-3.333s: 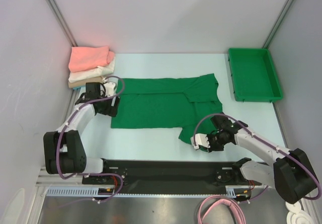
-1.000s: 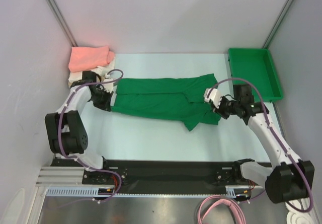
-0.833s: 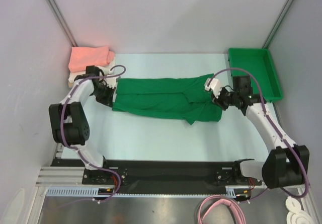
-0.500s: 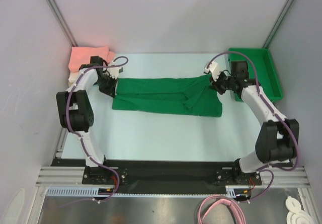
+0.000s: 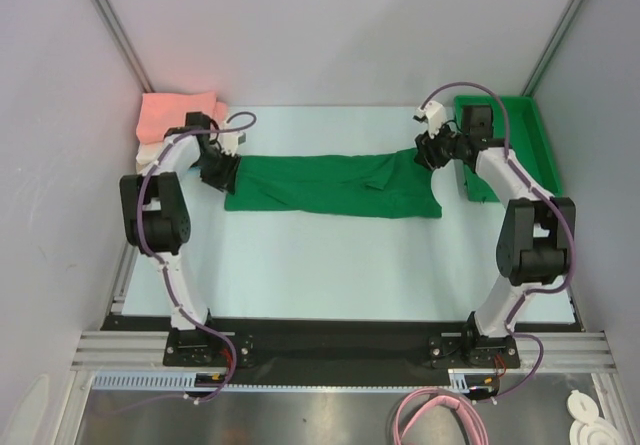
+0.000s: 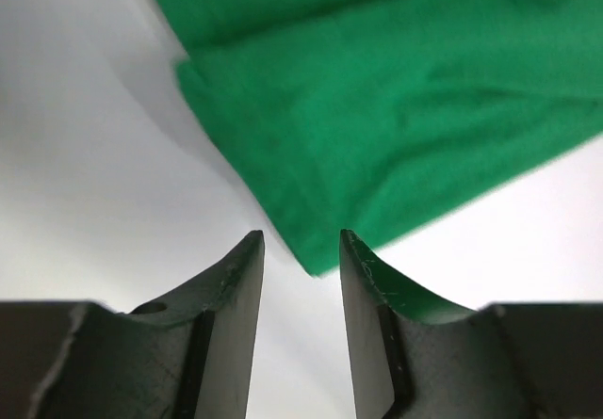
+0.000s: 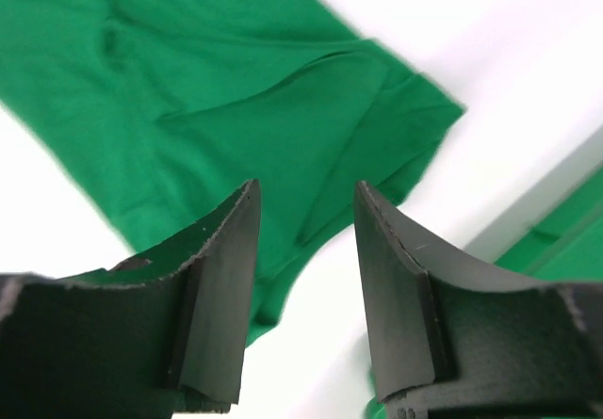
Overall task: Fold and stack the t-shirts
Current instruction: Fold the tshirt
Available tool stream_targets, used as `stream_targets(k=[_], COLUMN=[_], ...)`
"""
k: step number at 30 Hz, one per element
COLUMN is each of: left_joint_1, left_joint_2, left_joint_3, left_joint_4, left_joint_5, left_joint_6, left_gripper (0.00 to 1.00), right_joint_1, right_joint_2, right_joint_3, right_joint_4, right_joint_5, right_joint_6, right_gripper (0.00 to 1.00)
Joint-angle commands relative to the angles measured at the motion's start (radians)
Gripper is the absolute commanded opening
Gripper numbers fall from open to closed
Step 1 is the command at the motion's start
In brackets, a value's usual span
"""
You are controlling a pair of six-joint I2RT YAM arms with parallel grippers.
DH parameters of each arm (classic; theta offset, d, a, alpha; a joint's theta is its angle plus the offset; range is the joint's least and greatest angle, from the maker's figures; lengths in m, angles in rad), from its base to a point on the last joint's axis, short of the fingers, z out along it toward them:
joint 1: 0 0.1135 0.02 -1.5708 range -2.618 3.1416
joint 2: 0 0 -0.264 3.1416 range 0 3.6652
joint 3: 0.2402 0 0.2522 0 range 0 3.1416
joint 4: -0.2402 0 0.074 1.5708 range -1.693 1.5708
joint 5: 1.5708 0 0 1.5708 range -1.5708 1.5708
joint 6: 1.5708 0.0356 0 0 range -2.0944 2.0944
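Shows plain dark green cloth t-shirt (image 5: 330,185) lying as a long band. Shows left gripper (image 6: 300,249) and right gripper (image 7: 304,202) parted, one at each end.

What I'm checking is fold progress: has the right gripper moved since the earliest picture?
Yes. The right gripper went from the near edge of the table to its far side, beside the green bin.

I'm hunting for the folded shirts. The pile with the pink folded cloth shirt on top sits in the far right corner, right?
No. The top external view shows the pile with the salmon pink folded cloth shirt on top in the far left corner.
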Motion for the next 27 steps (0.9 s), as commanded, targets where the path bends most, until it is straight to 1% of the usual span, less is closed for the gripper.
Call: stream_targets(k=[1,3,4,5,7,8,11,16,19,27], left_joint_1=[-0.026,-0.045,-0.051,-0.083,-0.1,-0.106,-0.112,-0.112,-0.112,-0.112], left_joint_2=[-0.157,-0.172,-0.177,-0.174,-0.155,-0.145,-0.112,-0.082,-0.071,-0.042], left_joint_3=[-0.091,-0.122,-0.128,-0.142,-0.158,-0.168,-0.181,-0.22,-0.243,-0.26], left_joint_4=[0.079,0.077,0.074,0.08,0.096,0.105,0.113,0.136,0.163,0.182], left_joint_5=[0.016,0.049,0.05,0.042,0.022,0.025,0.036,-0.001,-0.039,-0.035], left_joint_6=[-0.029,-0.033,-0.036,-0.038,-0.053,-0.059,-0.082,-0.09,-0.093,-0.096], left_gripper=[0.43,0.42,0.42,0.41,0.4,0.39,0.37,0.36,0.36,0.34], right_joint_1=[0.005,0.007,0.013,0.017,0.029,0.04,0.071,0.118,0.131,0.157], right_joint_2=[-0.111,-0.086,-0.065,-0.005,0.058,0.081,0.144,0.243,0.27,0.302], right_joint_3=[-0.063,-0.049,-0.032,0.024,0.079,0.112,0.12,0.182,0.204,0.232], right_joint_4=[0.073,0.051,0.004,-0.033,-0.131,-0.143,-0.133,-0.183,-0.183,-0.202], right_joint_5=[-0.078,-0.139,-0.154,-0.17,-0.185,-0.191,-0.178,-0.142,-0.136,-0.104], right_joint_6=[0.053,0.062,0.069,0.067,0.054,0.053,0.051,0.034,0.047,0.056], right_gripper=[0.49,0.49,0.49,0.48,0.47,0.45,0.46,0.47,0.5,0.51])
